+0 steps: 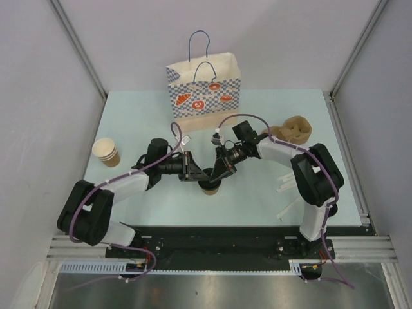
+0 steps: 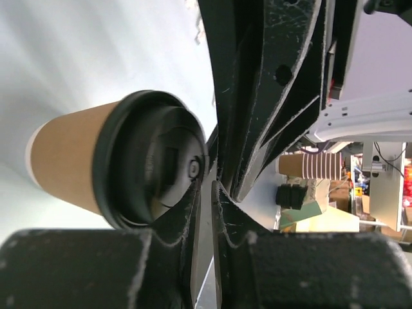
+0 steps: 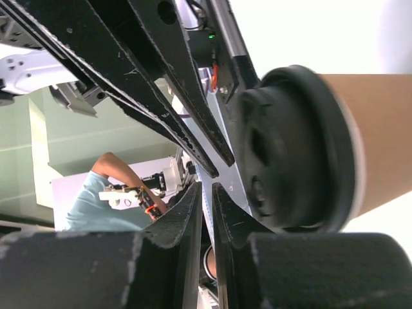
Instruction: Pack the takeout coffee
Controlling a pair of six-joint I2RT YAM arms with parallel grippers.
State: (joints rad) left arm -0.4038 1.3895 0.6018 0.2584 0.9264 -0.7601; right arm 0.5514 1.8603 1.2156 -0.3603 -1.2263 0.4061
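- While both arms meet over the middle of the worktop (image 1: 251,196), the takeout coffee (image 1: 210,187) stands upright beneath them with its black lid on. It is well short of the paper bag (image 1: 205,90) at its 12 o'clock.
- From the left wrist I see the left fingers (image 2: 193,222) drawn nearly together, with only a thin slit between them and nothing in it. The lid's rim sits just at 9 o'clock of their tips.
- The right wrist shows much the same: the right fingers (image 3: 187,222) are almost closed on nothing, with the cup just beside their tips at 3 o'clock.
- I cannot tell whether either tip bears on the lid, because the 2 pairs cross close together there.
- My read is that the lid is being seated or checked. The cup is not gripped, so packing proper has not begun.
- Next, 1 pair must spread wide enough for the cup's body and close gently on the paper wall below the lid. The other arm pulls clear, then comes a level carry to 12 o'clock and down between the bag's handles.
- The stack of lidless cups (image 1: 106,152) at 9 o'clock and the moulded carrier (image 1: 293,129) at 2 o'clock are no part of this.
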